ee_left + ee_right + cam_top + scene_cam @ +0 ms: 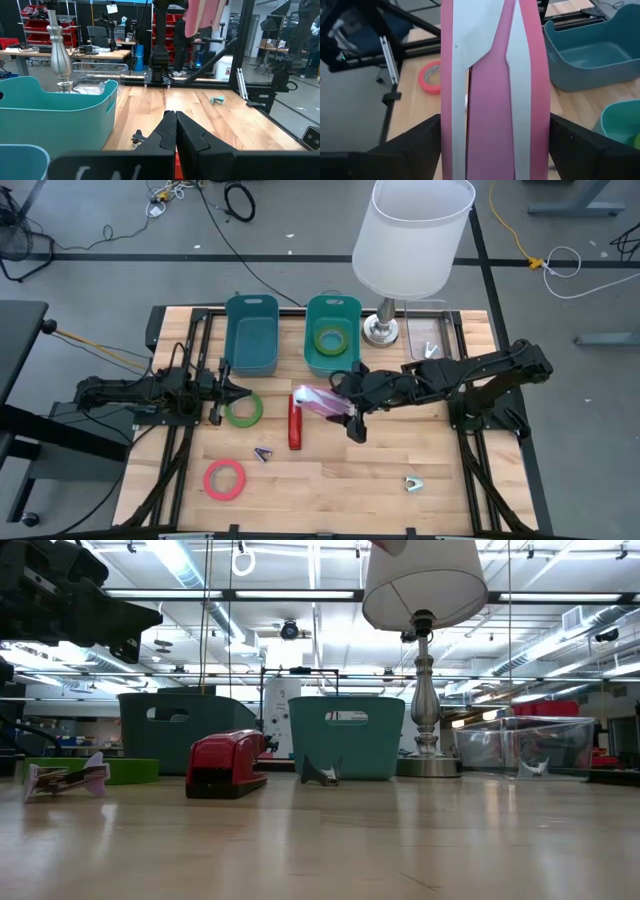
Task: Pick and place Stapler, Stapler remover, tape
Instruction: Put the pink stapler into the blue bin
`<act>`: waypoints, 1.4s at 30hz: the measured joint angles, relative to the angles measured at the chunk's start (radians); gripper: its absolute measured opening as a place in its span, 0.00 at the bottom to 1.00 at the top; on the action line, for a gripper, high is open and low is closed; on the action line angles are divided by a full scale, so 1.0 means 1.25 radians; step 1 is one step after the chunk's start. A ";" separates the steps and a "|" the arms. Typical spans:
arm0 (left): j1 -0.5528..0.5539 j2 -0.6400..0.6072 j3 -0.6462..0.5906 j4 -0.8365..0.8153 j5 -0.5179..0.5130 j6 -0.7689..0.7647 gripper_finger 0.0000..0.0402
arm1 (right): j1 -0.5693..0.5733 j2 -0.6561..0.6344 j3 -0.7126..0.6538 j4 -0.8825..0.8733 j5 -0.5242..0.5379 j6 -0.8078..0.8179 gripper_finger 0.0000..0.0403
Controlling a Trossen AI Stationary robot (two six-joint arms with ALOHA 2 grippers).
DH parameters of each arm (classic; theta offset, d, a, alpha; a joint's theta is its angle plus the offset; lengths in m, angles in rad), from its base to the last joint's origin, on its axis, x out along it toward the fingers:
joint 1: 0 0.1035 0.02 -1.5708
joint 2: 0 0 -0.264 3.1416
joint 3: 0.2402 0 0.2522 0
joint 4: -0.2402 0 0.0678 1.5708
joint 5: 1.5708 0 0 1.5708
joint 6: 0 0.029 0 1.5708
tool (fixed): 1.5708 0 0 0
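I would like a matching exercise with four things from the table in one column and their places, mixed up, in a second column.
Things:
1. pink stapler
2. green tape roll
3. red tape roll
4. yellow-green tape roll

Places:
A. inside the teal bin
B. held in the right gripper, above the table
C. flat on the table near its front edge, left of centre
D. flat on the table just ahead of the left gripper

Pairs: 1-B, 2-D, 3-C, 4-A
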 joint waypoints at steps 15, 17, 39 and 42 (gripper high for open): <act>-0.001 0.000 0.000 0.215 -0.010 -0.089 0.01 | 0.000 0.000 0.000 0.011 0.014 0.041 0.78; -0.001 -0.001 0.003 0.256 -0.010 -0.090 0.01 | -0.001 0.000 0.000 0.012 0.015 0.040 0.78; -0.001 0.311 0.330 0.249 -0.016 -0.048 0.01 | -0.054 0.000 0.000 0.026 0.013 0.018 0.78; -0.001 0.376 0.395 0.251 -0.016 -0.047 0.01 | -0.054 0.000 0.000 0.041 0.013 0.017 0.78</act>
